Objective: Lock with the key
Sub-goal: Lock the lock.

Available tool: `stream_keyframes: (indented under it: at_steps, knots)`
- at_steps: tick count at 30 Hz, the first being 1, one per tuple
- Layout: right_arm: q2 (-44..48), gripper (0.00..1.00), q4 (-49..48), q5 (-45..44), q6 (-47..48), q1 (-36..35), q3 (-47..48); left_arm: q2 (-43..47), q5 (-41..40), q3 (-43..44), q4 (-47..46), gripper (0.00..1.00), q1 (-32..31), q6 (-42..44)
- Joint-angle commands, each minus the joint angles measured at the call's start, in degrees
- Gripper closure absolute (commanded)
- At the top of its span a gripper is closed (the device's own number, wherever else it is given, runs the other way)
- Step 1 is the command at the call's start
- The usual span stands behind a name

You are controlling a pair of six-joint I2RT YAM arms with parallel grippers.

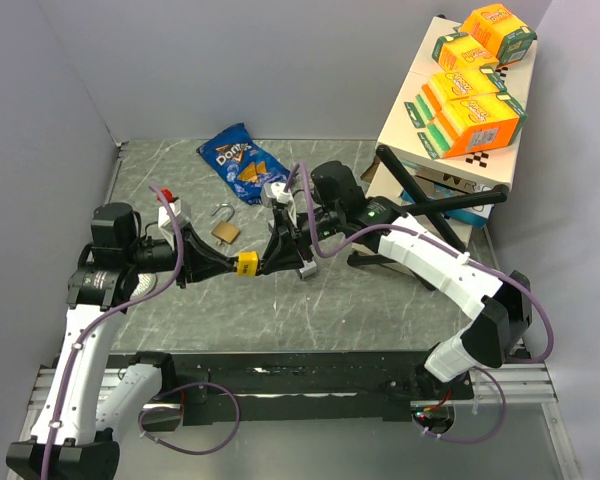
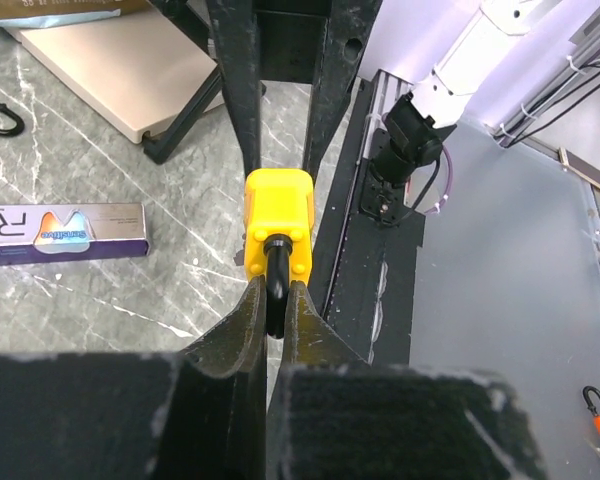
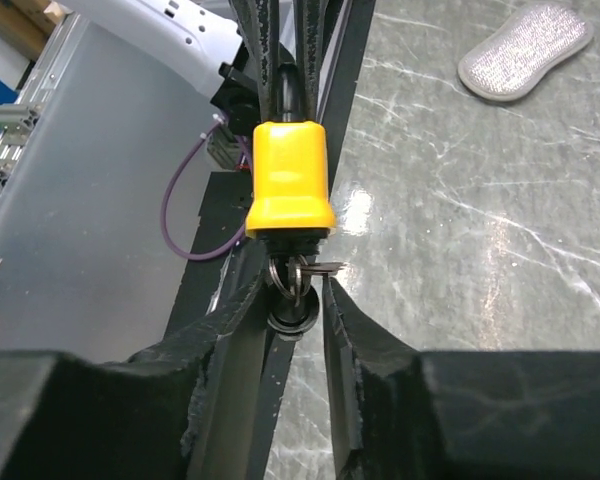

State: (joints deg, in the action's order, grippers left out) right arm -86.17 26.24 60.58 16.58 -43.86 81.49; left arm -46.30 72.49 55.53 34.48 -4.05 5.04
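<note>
1. Grey marbled worktop (image 1: 380,300); yellow padlock (image 1: 246,263) held above it, its shackle (image 2: 277,272) half hidden by fingers.
2. Left end effector (image 2: 275,290) closed on the shackle.
3. Right end effector (image 3: 295,290) flanks the key (image 3: 305,272) in the padlock's base; grip unclear.

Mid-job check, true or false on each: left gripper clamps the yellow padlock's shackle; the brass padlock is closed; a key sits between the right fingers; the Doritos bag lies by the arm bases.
1. The left gripper is shut on the yellow padlock shackle. True.
2. The brass padlock is closed. False: its shackle stands open.
3. A key sits at the yellow padlock's base, between the right gripper fingers. True.
4. The Doritos bag lies by the arm bases. False: it lies at the table far side.
</note>
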Motion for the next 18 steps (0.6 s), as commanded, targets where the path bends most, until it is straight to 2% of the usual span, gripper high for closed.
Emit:
stream_keyframes:
  at_steps: [1, 6, 10, 18]
  knots:
    - [3.29, 0.66, -2.59, 0.16, 0.12, -0.44, -0.19, -0.19, 1.69, 0.63, -4.51, 0.99, 0.19, -1.17]
    - [3.90, 0.79, -3.21, -0.11, -0.14, -0.35, -0.72, -1.51, 1.34, 1.34, -1.09, 0.99, 0.19, 2.25]
    - [4.61, 1.00, -2.07, -0.28, 1.52, -0.35, -1.51, -1.86, 0.90, 0.99, -0.73, 0.99, 0.27, 2.70]
    - [7.16, 1.00, -0.05, -1.95, 4.95, 2.01, -6.60, -1.77, 1.69, 1.42, -4.33, 0.99, 2.20, 0.06]
